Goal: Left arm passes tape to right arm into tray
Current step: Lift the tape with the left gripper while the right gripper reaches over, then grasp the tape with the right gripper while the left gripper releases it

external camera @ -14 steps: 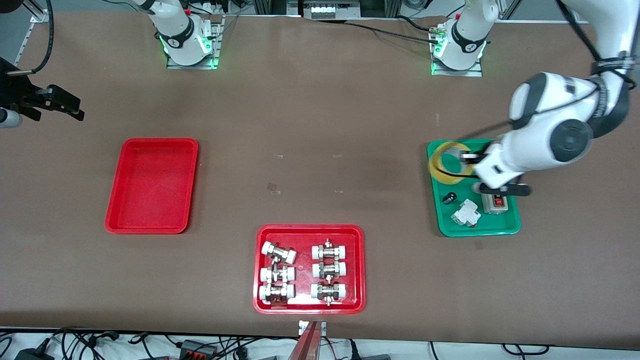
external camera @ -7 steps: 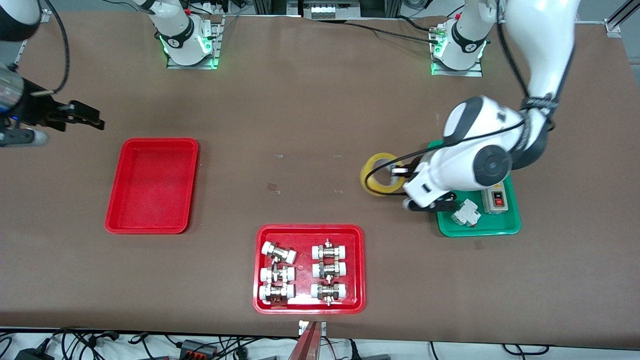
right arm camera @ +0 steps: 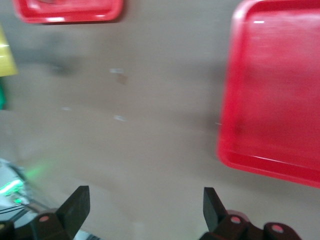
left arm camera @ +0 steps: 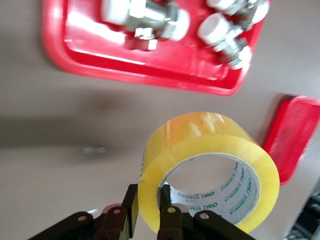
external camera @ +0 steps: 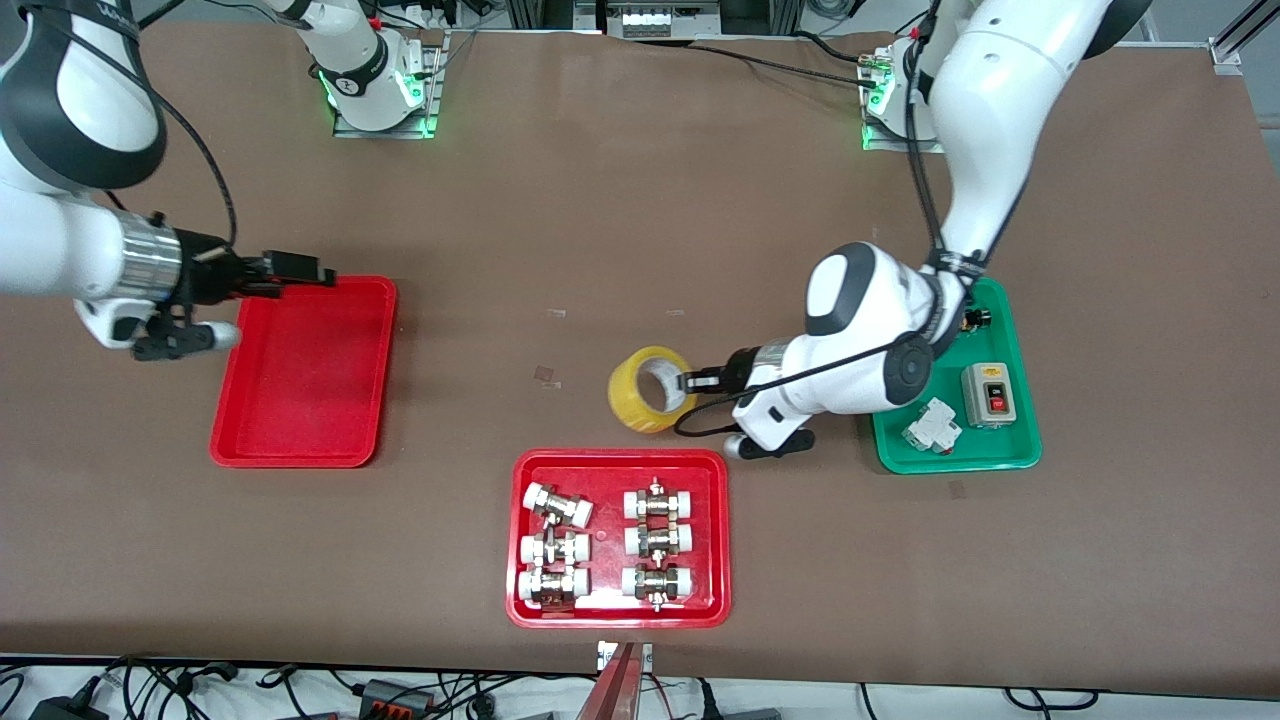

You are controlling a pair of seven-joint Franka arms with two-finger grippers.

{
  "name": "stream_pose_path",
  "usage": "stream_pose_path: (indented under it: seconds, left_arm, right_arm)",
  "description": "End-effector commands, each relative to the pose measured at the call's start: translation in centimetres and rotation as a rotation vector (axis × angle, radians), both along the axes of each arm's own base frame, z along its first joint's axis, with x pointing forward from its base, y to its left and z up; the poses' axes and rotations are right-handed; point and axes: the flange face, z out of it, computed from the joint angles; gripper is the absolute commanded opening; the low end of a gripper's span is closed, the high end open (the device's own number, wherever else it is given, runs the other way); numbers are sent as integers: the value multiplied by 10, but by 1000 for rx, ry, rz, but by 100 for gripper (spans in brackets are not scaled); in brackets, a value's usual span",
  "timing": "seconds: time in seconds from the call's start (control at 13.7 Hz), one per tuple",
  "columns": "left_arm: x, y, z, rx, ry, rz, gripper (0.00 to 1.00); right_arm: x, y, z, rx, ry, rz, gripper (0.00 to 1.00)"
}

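The tape (external camera: 636, 402), a yellow roll with a pale core, hangs over the middle of the table, just above the fittings tray's far edge. My left gripper (external camera: 689, 382) is shut on the roll's wall, one finger inside the core and one outside. The left wrist view shows the tape (left arm camera: 200, 142) pinched in my left gripper (left arm camera: 149, 207). The plain red tray (external camera: 300, 380) lies empty toward the right arm's end of the table. My right gripper (external camera: 300, 270) is open and empty over the tray's far edge. The right wrist view shows the right gripper (right arm camera: 145, 200) and the tray (right arm camera: 272, 100).
A red tray (external camera: 618, 618) with several white-capped metal fittings lies near the front edge. A green tray (external camera: 1000, 458) at the left arm's end holds a switch box (external camera: 988, 394) and a white breaker (external camera: 931, 426).
My left gripper has carried the tape from over the green tray to over the table's middle. My right gripper has swung in from the table's end to over the plain red tray's far edge.
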Motion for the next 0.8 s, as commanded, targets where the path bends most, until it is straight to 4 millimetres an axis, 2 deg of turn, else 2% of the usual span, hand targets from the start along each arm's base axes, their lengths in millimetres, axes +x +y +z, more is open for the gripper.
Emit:
stream_pose_path:
  seconds: [0.0,0.15,0.22,0.29,0.37,0.44,0.51,0.73]
  left_arm:
    - [-4,-36,5,-95,11,55,1]
    - [0,-41,-3,-110,-33,113,1]
    - [-4,-51,-3,-115,-39,111,1]
    - [-10,-60,-2,-117,-39,99,1]
    - [-12,-64,0,-122,-43,95,1]
    - [-9,-68,10,-149,-48,110,1]
    - [-16,-81,15,-165,-47,99,1]
    - [-25,-101,24,-176,-91,102,1]
  right_arm:
    - [10,49,-8,125,-13,5,100]
    - [18,85,-27,177,-45,6,100]
    - [20,105,-31,185,-93,43,100]
    - [23,115,-37,194,-130,64,100]
    - [28,123,-54,229,-134,73,100]
    - [35,126,-63,283,-146,74,100]
    - [40,130,-68,336,-164,88,100]
    - [64,146,-87,364,-207,94,100]
